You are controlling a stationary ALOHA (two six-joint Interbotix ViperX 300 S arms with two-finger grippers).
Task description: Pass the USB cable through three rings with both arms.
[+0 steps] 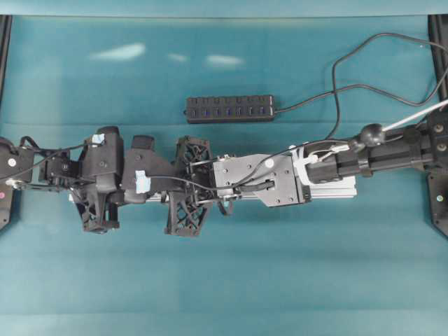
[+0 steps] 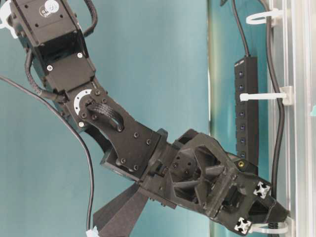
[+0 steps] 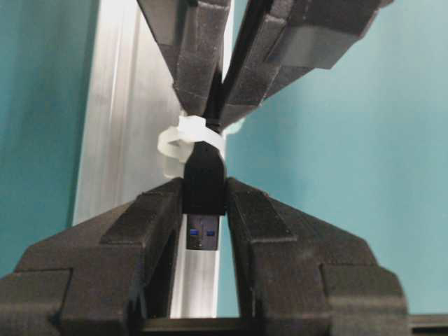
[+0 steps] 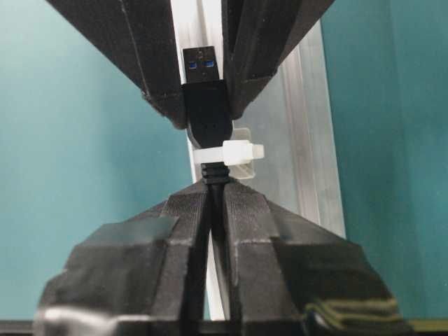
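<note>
In the left wrist view the USB cable's black plug [image 3: 204,183] pokes through a white ring [image 3: 183,139] on the rail, metal tip toward the camera. My left gripper [image 3: 204,190] is shut on the plug body. Just beyond the ring, my right gripper [image 4: 218,194] is shut on the thin cord [image 4: 218,210] behind the plug [image 4: 208,112]; that ring [image 4: 236,152] sits between the two grippers. At table level three rings [image 2: 258,19] [image 2: 261,97] [image 2: 269,228] stand along the rail, the cord [image 2: 279,133] runs beside it, and a gripper sits at the lowest.
The silver aluminium rail [image 1: 334,191] lies under both arms at mid-table. A black multi-port hub [image 1: 229,108] lies behind it, its cord [image 1: 350,77] looping to the back right. Black frame posts [image 1: 439,175] stand at the table's side edges.
</note>
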